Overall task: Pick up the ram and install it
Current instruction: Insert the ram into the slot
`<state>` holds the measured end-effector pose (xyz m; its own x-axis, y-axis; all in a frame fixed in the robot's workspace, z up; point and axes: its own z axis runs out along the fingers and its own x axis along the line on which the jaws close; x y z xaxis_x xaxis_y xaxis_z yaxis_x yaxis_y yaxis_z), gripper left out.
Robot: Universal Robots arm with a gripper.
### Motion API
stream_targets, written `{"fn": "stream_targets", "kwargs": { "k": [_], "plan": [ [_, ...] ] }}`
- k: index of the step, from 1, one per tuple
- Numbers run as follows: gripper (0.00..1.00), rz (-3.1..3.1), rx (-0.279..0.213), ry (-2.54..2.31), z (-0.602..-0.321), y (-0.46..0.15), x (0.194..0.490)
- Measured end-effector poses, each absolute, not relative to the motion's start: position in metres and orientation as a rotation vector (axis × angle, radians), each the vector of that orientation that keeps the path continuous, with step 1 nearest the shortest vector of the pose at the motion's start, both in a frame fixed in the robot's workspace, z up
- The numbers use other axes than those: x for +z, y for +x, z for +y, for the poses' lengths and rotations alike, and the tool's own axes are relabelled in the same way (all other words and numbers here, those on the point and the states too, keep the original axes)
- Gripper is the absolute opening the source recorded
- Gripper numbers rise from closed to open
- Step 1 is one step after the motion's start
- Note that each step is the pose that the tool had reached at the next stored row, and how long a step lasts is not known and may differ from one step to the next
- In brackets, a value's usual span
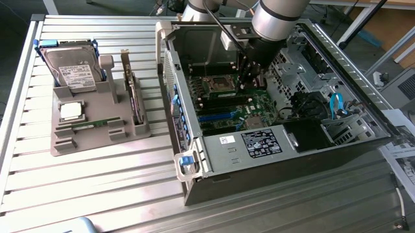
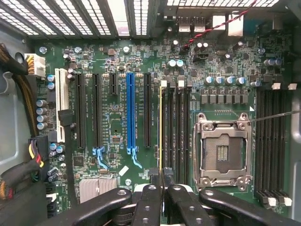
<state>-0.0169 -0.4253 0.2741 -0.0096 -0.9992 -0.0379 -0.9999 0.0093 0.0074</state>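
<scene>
The arm [image 1: 277,17] reaches in from the far side, its wrist pointing steeply down. Its tool [image 2: 162,179] hangs vertical, the dark fingers [image 2: 150,200] almost together, pinching the ram [image 2: 161,127] edge-on between their tips.

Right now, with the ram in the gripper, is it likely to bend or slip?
The ram looks like a thin, straight board, so it is probably stiff and light, yet fragile if twisted. The gripper pinches little of its length, so it might pivot.
</scene>
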Motion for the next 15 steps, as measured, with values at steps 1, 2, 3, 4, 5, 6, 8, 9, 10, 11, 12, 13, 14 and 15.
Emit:
{"fn": "stream_targets", "kwargs": {
  "k": [1,2,3,4,5,6,8,9,10,11,12,13,14,15],
  "plan": [
    [0.12,2.216,0.050,-2.195,-0.4253,-0.0169,0.2741],
    [0.12,2.216,0.050,-2.195,-0.4253,-0.0169,0.2741],
    [0.12,2.216,0.050,-2.195,-0.4253,-0.0169,0.2741],
    [0.12,2.216,0.050,-2.195,-0.4251,-0.0169,0.2737],
    [0.12,2.216,0.050,-2.195,-0.4246,-0.0170,0.2732],
    [0.12,2.216,0.050,-2.195,-0.4238,-0.0170,0.2726],
    [0.12,2.216,0.049,-2.195,-0.4218,-0.0169,0.2716],
    [0.12,2.216,0.049,-2.195,-0.4209,-0.0169,0.2711],
    [0.12,2.216,0.049,-2.195,-0.4202,-0.0169,0.2707],
    [0.12,2.215,0.049,-2.195,-0.4198,-0.0169,0.2704],
    [0.12,2.215,0.049,-2.195,-0.4197,-0.0169,0.2703],
    [0.12,2.215,0.049,-2.195,-0.4197,-0.0169,0.2703],
    [0.12,2.216,0.049,-2.195,-0.4197,-0.0169,0.2704],
    [0.12,2.216,0.049,-2.195,-0.4197,-0.0169,0.2703]
  ]
}}
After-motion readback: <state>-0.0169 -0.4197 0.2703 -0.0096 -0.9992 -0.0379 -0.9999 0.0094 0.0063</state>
